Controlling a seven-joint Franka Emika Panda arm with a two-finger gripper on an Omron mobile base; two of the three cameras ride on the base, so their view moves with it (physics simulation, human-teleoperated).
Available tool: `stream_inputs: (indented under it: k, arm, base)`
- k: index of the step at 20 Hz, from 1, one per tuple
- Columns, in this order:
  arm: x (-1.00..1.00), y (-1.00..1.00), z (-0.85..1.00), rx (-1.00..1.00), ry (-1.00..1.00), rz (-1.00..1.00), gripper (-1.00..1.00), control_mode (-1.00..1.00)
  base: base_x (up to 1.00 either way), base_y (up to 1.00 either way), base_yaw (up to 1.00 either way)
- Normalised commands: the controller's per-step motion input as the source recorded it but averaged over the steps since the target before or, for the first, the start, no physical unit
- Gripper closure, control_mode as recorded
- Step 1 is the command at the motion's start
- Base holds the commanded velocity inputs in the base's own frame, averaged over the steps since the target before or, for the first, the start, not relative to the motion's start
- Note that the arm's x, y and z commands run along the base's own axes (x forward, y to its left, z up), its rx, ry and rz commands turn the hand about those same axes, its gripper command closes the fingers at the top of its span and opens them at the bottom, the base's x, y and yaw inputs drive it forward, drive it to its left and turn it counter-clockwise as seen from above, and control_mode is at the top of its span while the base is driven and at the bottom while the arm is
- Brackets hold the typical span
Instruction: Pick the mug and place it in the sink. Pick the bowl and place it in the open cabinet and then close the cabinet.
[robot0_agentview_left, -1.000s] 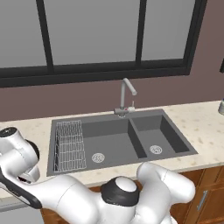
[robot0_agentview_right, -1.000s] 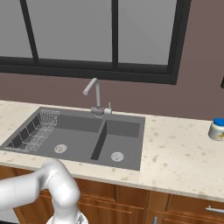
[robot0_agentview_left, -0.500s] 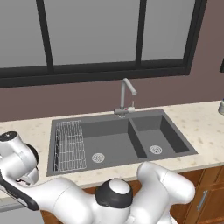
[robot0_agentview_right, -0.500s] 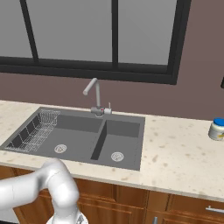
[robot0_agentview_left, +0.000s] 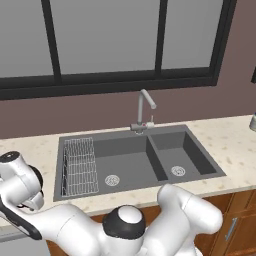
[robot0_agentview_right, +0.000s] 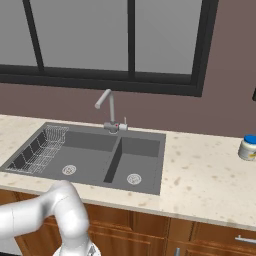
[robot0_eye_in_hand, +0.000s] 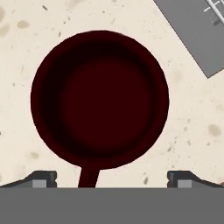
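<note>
Hovering: gripper (robot0_eye_in_hand: 112, 178) hung over mug (robot0_eye_in_hand: 99, 99), jaws spread wide.
Mug: on counter nr sink (robot0_eye_in_hand: 192, 30) corner; looked rigid, light, prob. slick.
Grip pt: rim wall beside handle (robot0_eye_in_hand: 89, 177).

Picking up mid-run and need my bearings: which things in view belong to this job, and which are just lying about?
Part of the job:
- mug, dark maroon, on the speckled counter right below the open hand, not gripped
- sink, both basins bare

Just lying about:
- wire rack in the sink
- faucet
- blue-lidded jar on the counter
</note>
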Motion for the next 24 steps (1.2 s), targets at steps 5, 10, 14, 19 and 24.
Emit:
stream_inputs:
  k: [5, 10, 14, 19, 24]
  arm:
    - [0.23, 0.04, -0.17, 0.0, 0.0, 0.0, -1.0, -1.0]
    - [0.14, 0.06, -0.18, 0.0, 0.0, -0.01, -1.0, -1.0]
    - [0.15, 0.09, -0.15, 0.0, 0.0, -0.03, -1.0, -1.0]
    - [0.0, 0.0, -0.28, 0.0, 0.0, -0.02, -1.0, -1.0]
    - [0.0, -0.27, -0.33, 0.0, 0.0, -0.03, -1.0, -1.0]
  base:
    - [0.0, 0.0, 0.0]
    - [0.0, 0.0, 0.0]
    - [0.0, 0.0, 0.0]
    - [0.0, 0.0, 0.0]
    - [0.0, 0.0, 0.0]
